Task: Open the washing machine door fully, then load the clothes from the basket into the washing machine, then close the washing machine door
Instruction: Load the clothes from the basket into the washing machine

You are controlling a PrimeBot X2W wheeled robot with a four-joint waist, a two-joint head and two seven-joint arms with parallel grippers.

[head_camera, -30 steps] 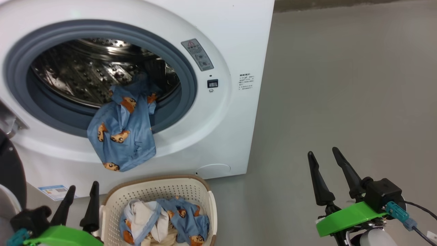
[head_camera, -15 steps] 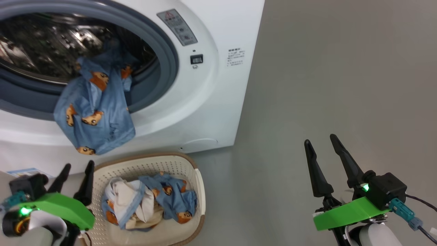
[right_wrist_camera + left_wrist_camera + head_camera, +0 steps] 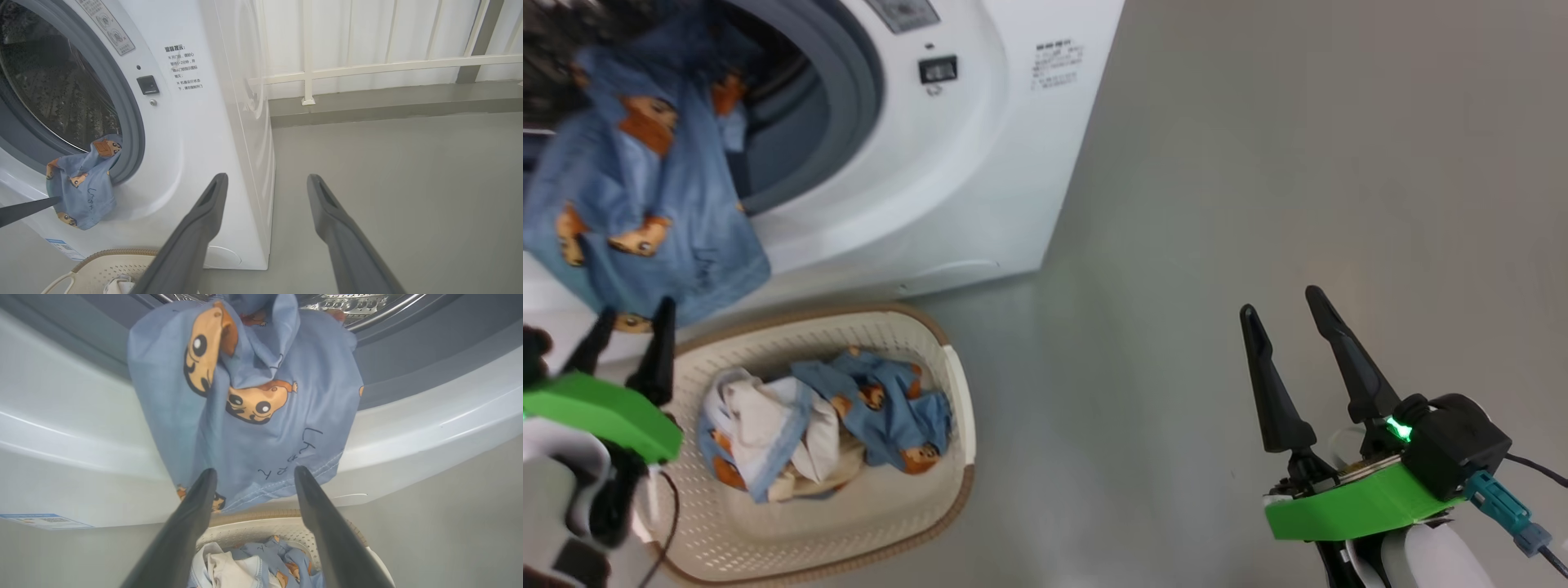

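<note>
— Left hand (image 3: 635, 310) first: I see its two fingers spread wide with nothing pinched between them, pointing up at the hem of the blue garment (image 3: 261, 416).
— Touching it?
— I cannot tell. Through the left wrist camera the fingertips (image 3: 203, 490) stand either side of the lowest fold, right at the cloth.
— How does that garment lie?
— Long axis up and down. Its top is inside the drum (image 3: 53, 94). It drapes over the grey-blue seal (image 3: 858, 98) and down the white front of the washing machine (image 3: 980, 163), hem pointing at the basket (image 3: 960, 408) below.
— And the basket?
— On the floor (image 3: 1258, 163), just in front of the machine, slightly skewed to its front. The rest of the clothes (image 3: 874, 408) lie bunched in it: a blue printed piece toward the machine's right side, and white cloth with blue trim beside it, nearer my left hand.
— Your right hand (image 3: 1280, 300)?
— Open too and empty, over bare floor, well apart from the basket. Its fingers point past the machine's right front corner, toward a white railing (image 3: 367, 65).
— Anything else on the machine?
— A small blue label (image 3: 45, 521) low on its front, left of the hanging hem in the left wrist view.
</note>
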